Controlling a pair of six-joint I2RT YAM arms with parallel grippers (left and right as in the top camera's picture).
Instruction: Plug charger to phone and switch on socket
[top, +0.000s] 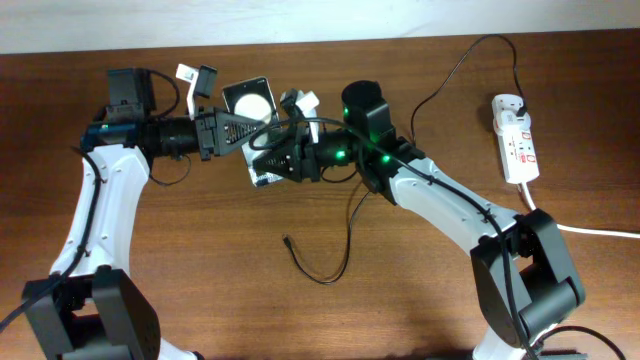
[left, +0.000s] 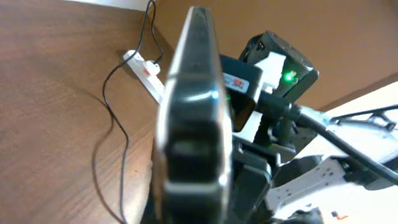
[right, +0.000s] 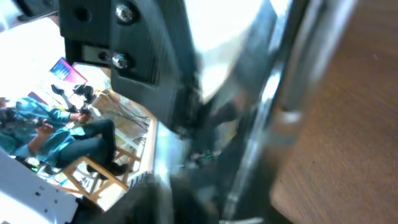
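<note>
Phone (left: 193, 112) pinched edge-on in left pincer (top: 252, 125), right pincer (top: 268, 160) just beside it, grip unreadable

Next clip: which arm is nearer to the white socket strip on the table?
Right. The right arm reaches across the table just beside the socket, on the same side of the table. The left arm stands at the opposite side, far from it.

Right wrist view: blurred in the near middle; right jaws indistinguishable. Left wrist view: phone (left: 193, 112) edge-on, out of focus, cut off at bottom edge. Overhead: charger (top: 346, 250) connector too small to resolve; white cord (top: 600, 231) cut off at right edge.
</note>
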